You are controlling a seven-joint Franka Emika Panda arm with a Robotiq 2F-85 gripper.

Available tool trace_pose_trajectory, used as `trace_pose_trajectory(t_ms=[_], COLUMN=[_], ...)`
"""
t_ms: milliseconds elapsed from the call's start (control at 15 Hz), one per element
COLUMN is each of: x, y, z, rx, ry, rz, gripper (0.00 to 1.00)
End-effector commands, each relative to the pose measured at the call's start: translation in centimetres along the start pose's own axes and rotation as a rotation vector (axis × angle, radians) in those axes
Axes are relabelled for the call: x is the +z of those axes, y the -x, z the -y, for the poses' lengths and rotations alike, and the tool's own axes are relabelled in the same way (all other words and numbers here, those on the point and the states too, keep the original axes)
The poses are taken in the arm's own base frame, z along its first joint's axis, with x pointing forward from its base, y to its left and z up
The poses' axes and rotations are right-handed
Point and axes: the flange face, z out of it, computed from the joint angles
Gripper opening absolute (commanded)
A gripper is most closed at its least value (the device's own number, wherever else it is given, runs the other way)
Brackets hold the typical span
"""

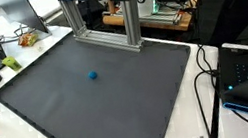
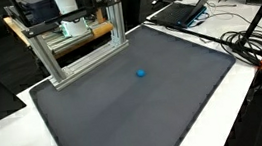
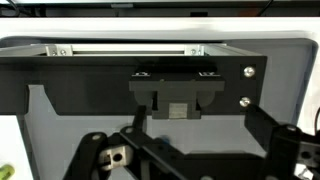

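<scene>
jaws: spread wide, holding nothing
blue ball point(image 1: 92, 74): 1, on grey mat point(image 1: 121, 110), well apart from metal frame point(image 1: 107, 39)
wrist view: probably facing frame

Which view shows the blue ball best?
An exterior view: the blue ball lies unobstructed on the dark mat. Both exterior views show it, small; the wrist view misses it, showing the open gripper and metal frame.

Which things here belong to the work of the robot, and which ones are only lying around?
Likely in the work: the open hand; the metal frame facing it; the small blue ball alone on the grey mat.
Only lying about: the laptop; the cables beside the mat.
</scene>
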Motion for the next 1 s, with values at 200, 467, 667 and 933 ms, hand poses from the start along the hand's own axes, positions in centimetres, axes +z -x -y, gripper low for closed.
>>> trace_pose_trajectory(t_ms=[200, 467, 667, 933], x=[-0.1, -0.1, 0.3, 1.6], y=[0.0, 0.0, 0.1, 0.2], z=[0.0, -0.2, -0.4, -0.6], rx=[0.000, -0.022, -0.024, 0.002], ry=[0.000, 0.051, 0.027, 0.032], rz=[0.001, -0.034, -0.059, -0.062], gripper=[1.00, 1.00, 1.00, 1.00])
